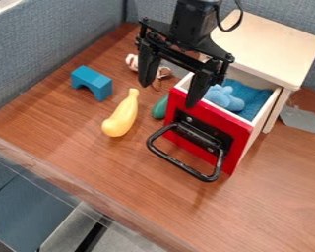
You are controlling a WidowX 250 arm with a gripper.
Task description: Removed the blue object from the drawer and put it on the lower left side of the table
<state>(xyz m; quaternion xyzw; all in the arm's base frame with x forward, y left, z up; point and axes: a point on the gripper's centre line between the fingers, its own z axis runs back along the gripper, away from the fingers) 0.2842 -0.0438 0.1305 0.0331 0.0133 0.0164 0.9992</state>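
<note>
Camera view: the blue soft toy sits in the open drawer, with blue cloth beside it. The gripper hangs at the drawer's left side, its jaws apart and empty. The step in hand looks like the approach to the grasp; next, the jaws should centre over the toy, close without pinching cloth, and lift clear of the drawer before heading to the counter lower left of it.

And here we are, our black arm in from the top edge, our gripper hanging down, fingers spread wide!
</note>
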